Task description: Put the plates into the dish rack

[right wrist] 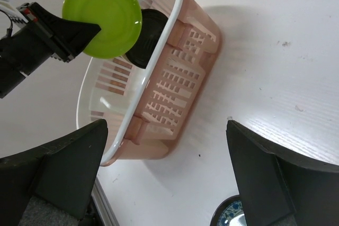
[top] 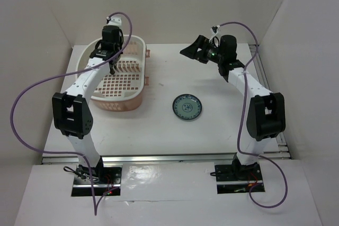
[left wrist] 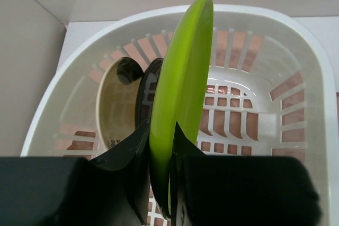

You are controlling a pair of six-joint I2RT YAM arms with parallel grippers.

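Left tool (left wrist: 161,141) pinches lime green plate (left wrist: 183,78) on edge over the dish rack (left wrist: 265,17), likely to slot it upright; right tool (right wrist: 167,154) spread.

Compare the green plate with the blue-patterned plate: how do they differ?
The green plate stands on edge; the blue-patterned plate lies flat. The left arm's fingers pinch the green plate above the dish rack; the blue-patterned plate rests untouched on the table. Both are round.
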